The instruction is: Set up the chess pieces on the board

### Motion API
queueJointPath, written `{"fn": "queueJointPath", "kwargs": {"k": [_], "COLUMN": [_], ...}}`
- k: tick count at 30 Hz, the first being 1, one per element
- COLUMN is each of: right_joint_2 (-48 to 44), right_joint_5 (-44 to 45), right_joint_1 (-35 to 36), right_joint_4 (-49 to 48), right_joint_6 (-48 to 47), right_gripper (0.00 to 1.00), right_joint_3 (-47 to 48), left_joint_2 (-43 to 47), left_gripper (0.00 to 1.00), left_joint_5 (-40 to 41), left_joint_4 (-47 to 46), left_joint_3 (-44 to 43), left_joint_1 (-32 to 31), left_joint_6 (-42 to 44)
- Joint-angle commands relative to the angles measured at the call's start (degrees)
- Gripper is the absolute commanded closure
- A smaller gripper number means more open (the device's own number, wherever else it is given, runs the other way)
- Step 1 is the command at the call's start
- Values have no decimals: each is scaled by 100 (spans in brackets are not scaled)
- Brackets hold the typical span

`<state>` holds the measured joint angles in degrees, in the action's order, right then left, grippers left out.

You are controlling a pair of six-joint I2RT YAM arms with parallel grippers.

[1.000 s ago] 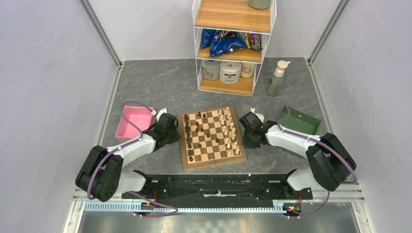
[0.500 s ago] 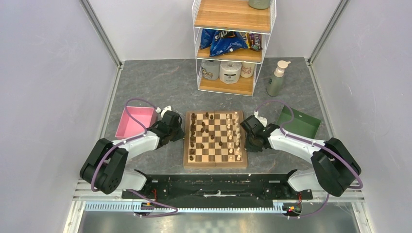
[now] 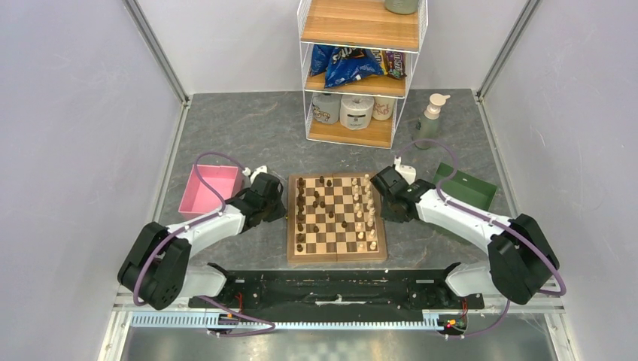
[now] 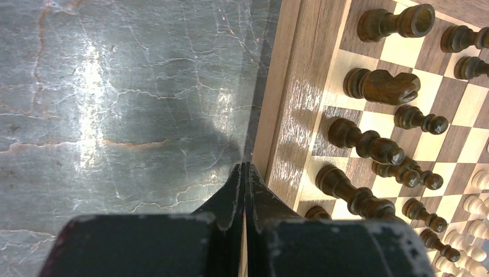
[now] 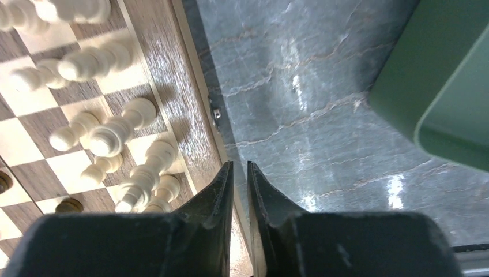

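The square wooden chessboard with light and dark checkered squares and a mid-brown border (image 3: 336,257) lies flat on the grey marble-patterned table (image 3: 248,135), between the two arms and near their bases. Setting-up looks well advanced: about half of the small dark brown turned wooden pieces (image 3: 301,214) stand in one file along the board's left side, and the pale cream wooden pieces (image 3: 369,214) stand in two files along its right. The other dark pieces sit further in toward the middle squares, so some straightening probably remains; whether each piece is on its proper square is too small to tell. No piece shows off the board. The left gripper (image 4: 245,167) hangs at the board's left border with its fingers pressed together, holding nothing. The right gripper (image 5: 240,164) sits over the right border with its fingers parted by a narrow slit, also empty. As for writing, the blue snack bags (image 3: 353,64) on the white wire shelf with wooden boards (image 3: 360,30) carry printing, but it is too small to read, and none shows on the pale green pump bottle (image 3: 429,122), the pink tray (image 3: 207,188) or the green tray (image 3: 470,189)
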<state>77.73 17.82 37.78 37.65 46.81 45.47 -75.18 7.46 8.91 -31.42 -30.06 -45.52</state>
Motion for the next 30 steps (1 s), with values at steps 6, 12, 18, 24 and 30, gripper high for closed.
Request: {"fn": "queueJointPath", "kwargs": {"k": [6,12,18,24,30], "right_joint_2": [-539,103,1396,2700,3591], "right_joint_5": [635,-175,-1152,-1288,-1109], "right_joint_1": [-421,-421,-317,45,294], "right_joint_4": [603,538,375,691,1066], "right_joint_6": [-728,-1634,-1869,-2147,-2148], "right_gripper": [65,44,44,47,52], "right_joint_3": [1164,2748,3995,5212,5972], "left_joint_2": [384,1223,1953,2407,2658], "left_gripper": [82,40,17,14,10], "left_joint_5": [497,632,558,646,815], "left_joint_4": [824,1810,2736,3238,3258], "left_joint_3": [-532,-1087,-1657,-1744,-1627], "left_joint_1": [27,249,630,797,936], "left_joint_6": [258,632,1320,1702,1802]}}
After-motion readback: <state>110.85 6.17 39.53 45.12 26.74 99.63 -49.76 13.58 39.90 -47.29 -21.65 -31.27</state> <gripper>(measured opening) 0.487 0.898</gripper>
